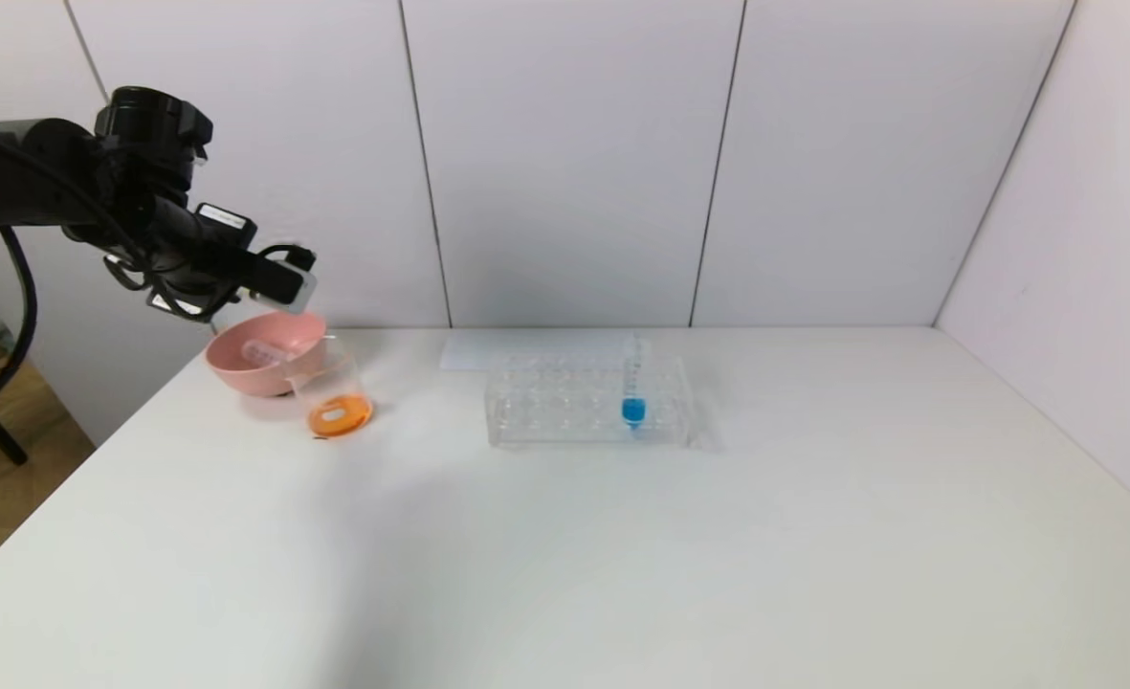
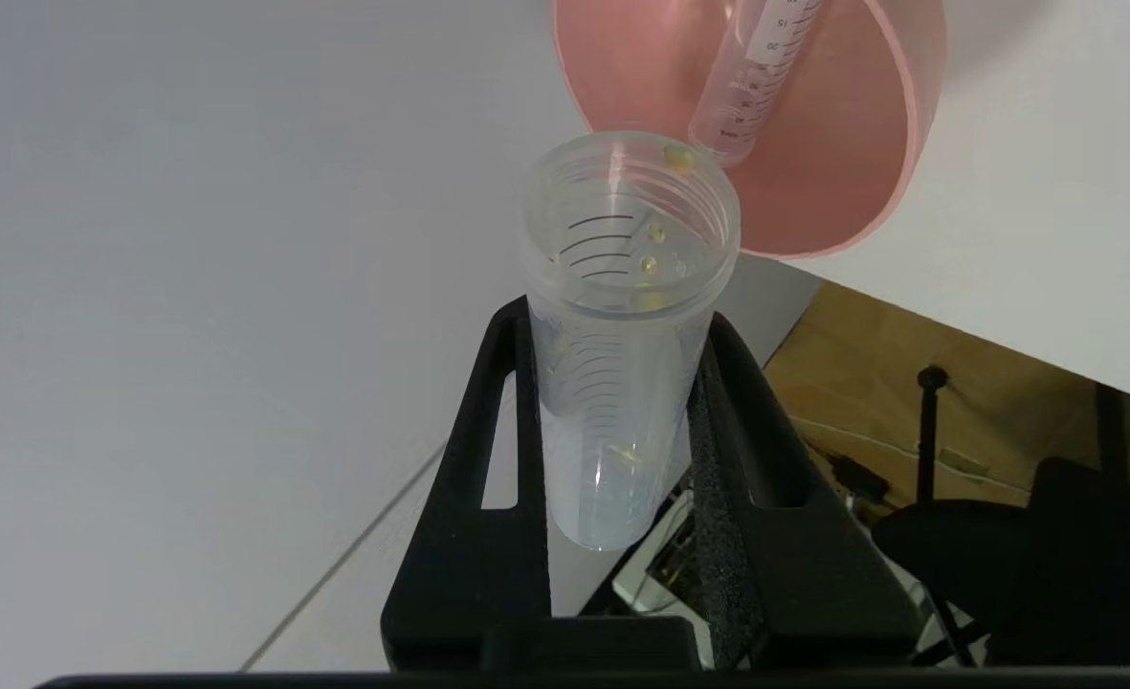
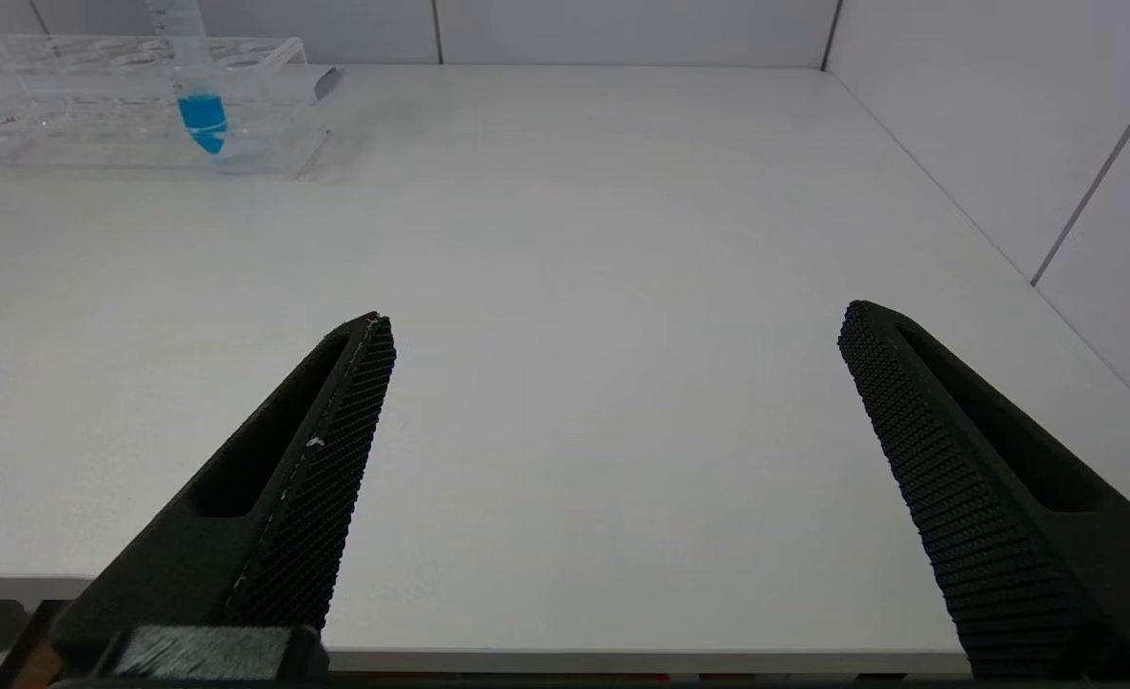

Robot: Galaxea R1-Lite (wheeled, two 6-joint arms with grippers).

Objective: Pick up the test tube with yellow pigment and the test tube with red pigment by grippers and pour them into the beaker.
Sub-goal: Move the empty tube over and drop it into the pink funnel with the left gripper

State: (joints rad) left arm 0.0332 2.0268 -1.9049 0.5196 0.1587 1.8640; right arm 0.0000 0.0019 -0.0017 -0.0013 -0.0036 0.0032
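left claw (image 2: pixel 622 402) clamped mid-body on drained yellow tube (image 2: pixel 622 316), above pink bowl (image 2: pixel 842 144) | beaker (image 1: pixel 337 397) alongside | tube looks light, slick, fragile; go gentle | right claw (image 3: pixel 612 478) wide, idle over bench (image 3: pixel 622 239)

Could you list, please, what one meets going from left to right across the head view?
Left gripper holding the near-empty test tube with yellow pigment → pink bowl → beaker with orange liquid → clear tube rack → blue-liquid tube standing in the rack's right part.
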